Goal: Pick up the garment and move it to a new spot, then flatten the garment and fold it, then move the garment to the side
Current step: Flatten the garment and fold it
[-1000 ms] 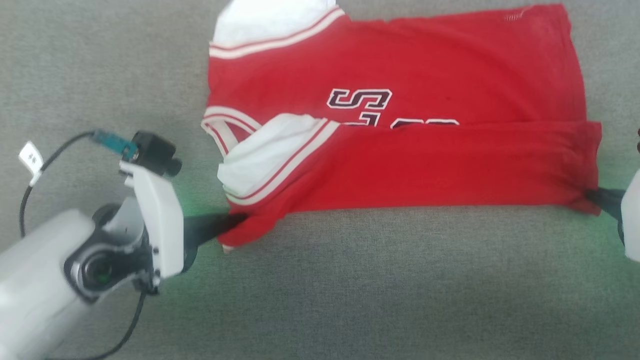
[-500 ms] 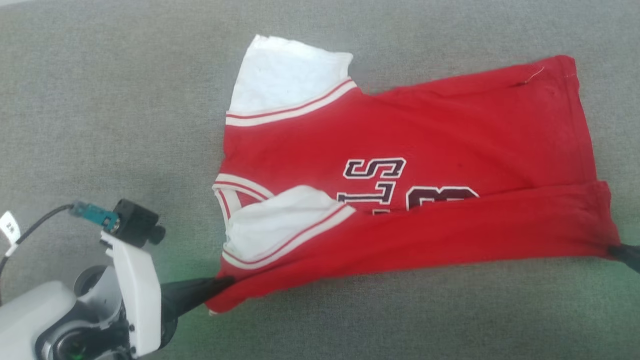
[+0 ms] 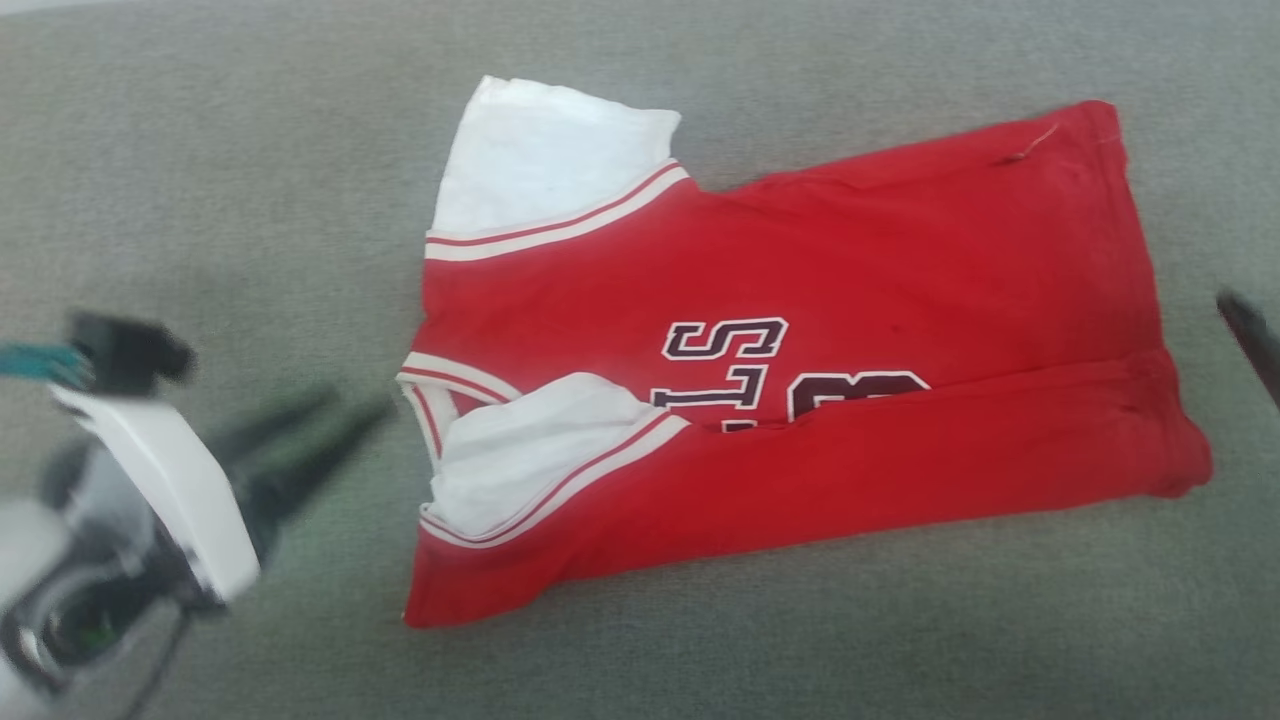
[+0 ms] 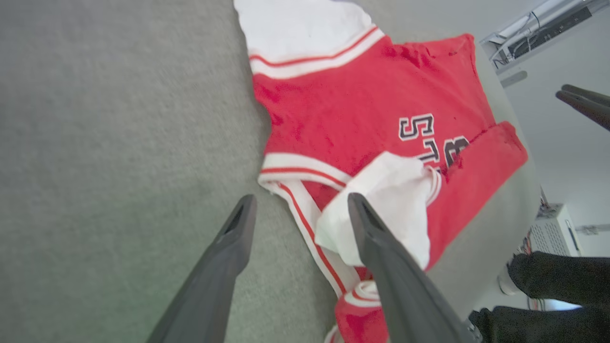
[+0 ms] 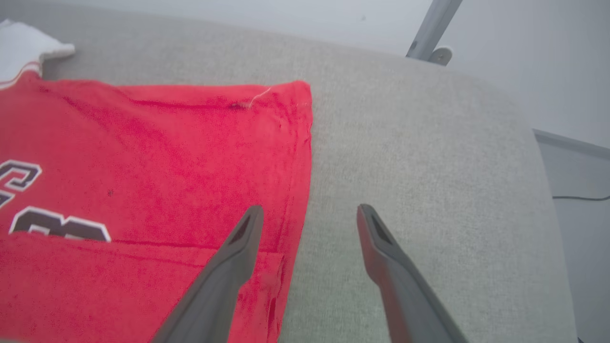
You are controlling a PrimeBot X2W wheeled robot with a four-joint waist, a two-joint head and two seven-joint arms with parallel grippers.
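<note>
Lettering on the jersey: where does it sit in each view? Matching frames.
Head view: lettering near the middle of the picture, on the jersey.
Left wrist view: lettering right of centre, a little above mid-height.
Right wrist view: lettering at the left edge, cut off.
Shared landmark: the flat white sleeve, at the top in all three.

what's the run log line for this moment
left gripper: open, empty | right gripper: open, empty | red jersey-style shirt with white sleeves: flat on grey fabric surface, near edge folded
</note>
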